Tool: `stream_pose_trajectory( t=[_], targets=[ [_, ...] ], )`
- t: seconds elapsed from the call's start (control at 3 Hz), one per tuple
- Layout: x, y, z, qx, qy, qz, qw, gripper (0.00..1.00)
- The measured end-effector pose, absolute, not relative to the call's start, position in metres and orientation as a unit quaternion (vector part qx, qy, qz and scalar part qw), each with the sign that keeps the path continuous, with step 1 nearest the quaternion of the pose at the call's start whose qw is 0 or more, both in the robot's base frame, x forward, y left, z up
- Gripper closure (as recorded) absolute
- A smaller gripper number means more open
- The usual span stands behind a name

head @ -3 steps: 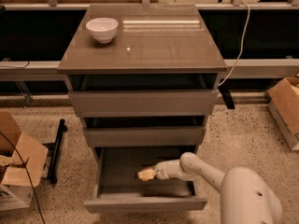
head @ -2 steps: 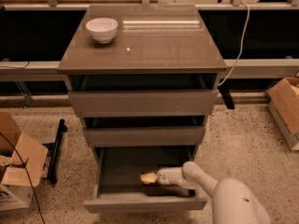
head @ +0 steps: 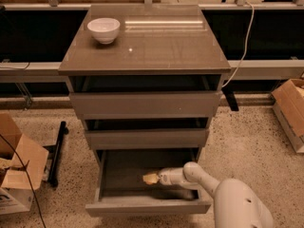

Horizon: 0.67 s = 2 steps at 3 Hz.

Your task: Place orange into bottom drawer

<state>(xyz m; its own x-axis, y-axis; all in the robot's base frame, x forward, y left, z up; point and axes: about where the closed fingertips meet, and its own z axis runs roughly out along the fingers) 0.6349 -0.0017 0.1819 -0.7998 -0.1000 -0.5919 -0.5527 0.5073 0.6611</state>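
Risk sits mainly in the release. The gripper (head: 155, 178) is inside the open bottom drawer (head: 147, 207), low over its floor and a little right of the middle. It appears to be pinching the orange (head: 149, 178) at its tip, though the pale lump there blurs into the gripper and the hold cannot be read for certain. If the jaws part while the fruit hangs above the floor rather than resting on it, a smooth round orange will likely roll. The drawer's walls should catch it, so a bounce over the low front panel is the less likely failure. The tighter hazard is behind the arm: the middle drawer (head: 146, 138) sits just above the back of the open one, and the arm (head: 202, 175) reaches in from the right in front of that edge. A lift that drifts back after letting go could knock the arm against the middle drawer's front, so the withdrawal probably needs to come outward toward the front right first. The arm also crosses the bottom drawer's right wall closely, and a sideways swing could drag on it or nudge the drawer partly shut. A sticky release is another chance: the orange could cling to one side of the gripper and be carried back out. The bowl (head: 103, 30) on the cabinet top (head: 166, 46) is well apart and at no risk.
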Motion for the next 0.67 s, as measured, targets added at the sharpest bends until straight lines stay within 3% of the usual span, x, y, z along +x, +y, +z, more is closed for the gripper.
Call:
stream_pose_trajectory(
  t=[0.67],
  targets=[
    [0.629, 0.026, 0.174, -0.222, 0.838, 0.446, 0.223, 0.50]
  ],
)
